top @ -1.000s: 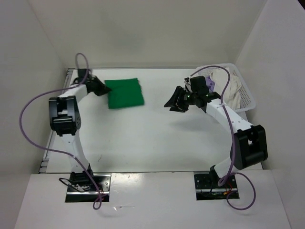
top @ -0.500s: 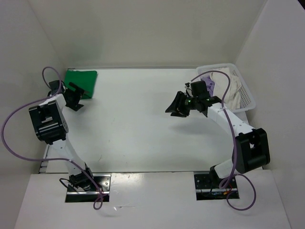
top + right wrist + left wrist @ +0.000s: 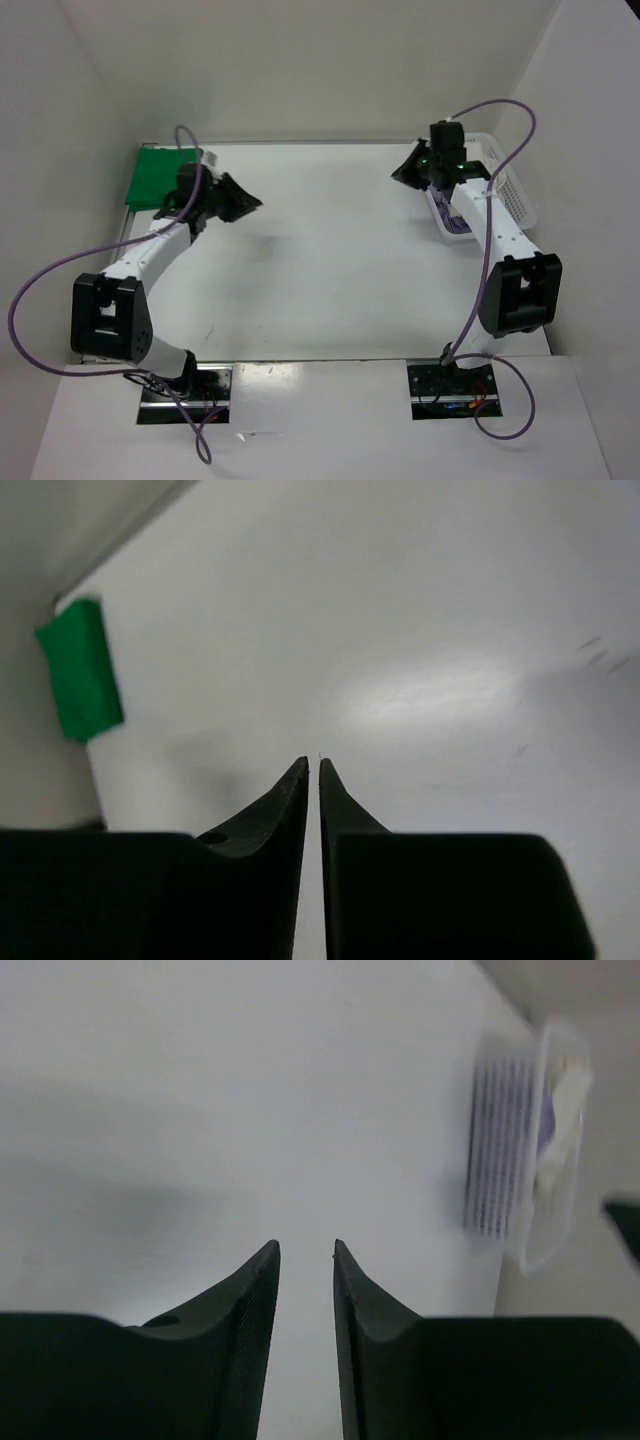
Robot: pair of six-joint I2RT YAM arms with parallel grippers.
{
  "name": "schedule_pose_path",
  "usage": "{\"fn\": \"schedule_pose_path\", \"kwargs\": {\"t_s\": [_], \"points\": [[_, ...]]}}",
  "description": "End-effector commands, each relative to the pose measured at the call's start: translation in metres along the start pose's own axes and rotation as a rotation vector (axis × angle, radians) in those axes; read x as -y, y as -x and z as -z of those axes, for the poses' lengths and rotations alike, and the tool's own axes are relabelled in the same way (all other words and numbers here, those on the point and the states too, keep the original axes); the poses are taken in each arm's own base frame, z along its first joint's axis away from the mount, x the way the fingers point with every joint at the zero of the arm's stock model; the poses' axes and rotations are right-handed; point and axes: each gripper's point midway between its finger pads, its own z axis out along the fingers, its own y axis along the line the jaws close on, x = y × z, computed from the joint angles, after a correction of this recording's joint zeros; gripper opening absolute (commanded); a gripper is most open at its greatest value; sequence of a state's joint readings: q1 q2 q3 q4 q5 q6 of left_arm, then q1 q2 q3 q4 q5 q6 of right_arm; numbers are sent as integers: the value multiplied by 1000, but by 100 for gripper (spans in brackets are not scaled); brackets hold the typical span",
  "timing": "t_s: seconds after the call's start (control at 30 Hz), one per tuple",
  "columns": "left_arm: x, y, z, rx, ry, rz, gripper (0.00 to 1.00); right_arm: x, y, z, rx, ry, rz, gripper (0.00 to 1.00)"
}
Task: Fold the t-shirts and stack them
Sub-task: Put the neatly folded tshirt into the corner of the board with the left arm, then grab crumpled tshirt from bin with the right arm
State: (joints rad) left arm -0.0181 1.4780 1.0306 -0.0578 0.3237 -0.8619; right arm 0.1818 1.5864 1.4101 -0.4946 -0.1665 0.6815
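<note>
A folded bright green t-shirt (image 3: 158,178) lies flat in the far left corner of the table, also in the right wrist view (image 3: 80,680). My left gripper (image 3: 255,203) hangs to its right, apart from it and pointing across the table. Its jaws (image 3: 305,1245) are open a finger's width with nothing between them. My right gripper (image 3: 398,175) hovers over the far right of the table beside the basket. Its jaws (image 3: 313,760) are shut to a thin slit on nothing. White cloth (image 3: 565,1090) and lavender cloth (image 3: 545,1125) sit in the basket.
The white mesh basket (image 3: 520,200) stands at the far right against the wall, partly behind my right arm, and shows in the left wrist view (image 3: 500,1160). White walls enclose the table on the left, back and right.
The green t-shirt went from left of centre to the far left corner. My left gripper then swung right, away from it, and opened a little. My right gripper drew back toward the basket and closed.
</note>
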Motion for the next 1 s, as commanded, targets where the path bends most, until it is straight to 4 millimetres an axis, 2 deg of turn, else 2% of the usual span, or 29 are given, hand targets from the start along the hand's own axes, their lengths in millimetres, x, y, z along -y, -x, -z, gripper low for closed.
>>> {"fn": "schedule_pose_path", "kwargs": {"t_s": [0.0, 0.03, 0.07, 0.1, 0.13, 0.17, 0.2, 0.27, 0.33, 0.4, 0.47, 0.57, 0.7, 0.8, 0.93, 0.97], "points": [[34, -66, -1, -149, -90, -115, 37, 71, 82, 10, 240, -256, -32, 15], [39, -80, 2, -177, -102, -145, 39, 88, 96, 11, 274, -308, -40, 20], [45, -106, 3, -240, -126, -166, 43, 116, 112, 22, 313, -378, -71, 25], [49, -117, 7, -264, -148, -195, 44, 138, 117, 25, 322, -442, -83, 33], [53, -126, 14, -284, -165, -217, 45, 157, 127, 35, 361, -504, -94, 37], [49, -145, 18, -323, -165, -228, 46, 184, 130, 42, 375, -566, -126, 42], [50, -151, 23, -329, -177, -246, 49, 200, 128, 47, 379, -614, -130, 50], [46, -164, 29, -351, -179, -255, 50, 231, 128, 57, 401, -702, -160, 57], [40, -168, 31, -357, -173, -261, 50, 246, 125, 52, 383, -731, -177, 66], [38, -169, 31, -362, -169, -271, 51, 257, 120, 38, 330, -742, -189, 67], [40, -172, 34, -383, -191, -278, 53, 256, 119, 22, 290, -707, -194, 69], [44, -177, 31, -407, -207, -280, 53, 246, 121, 9, 277, -623, -195, 70], [42, -178, 29, -413, -201, -277, 54, 249, 115, -1, 240, -617, -213, 70], [42, -178, 29, -413, -201, -277, 54, 251, 109, -9, 214, -606, -227, 67], [41, -178, 26, -408, -192, -269, 54, 253, 105, -18, 185, -599, -232, 58], [40, -177, 25, -402, -185, -270, 54, 254, 103, -17, 175, -605, -234, 50]]}}
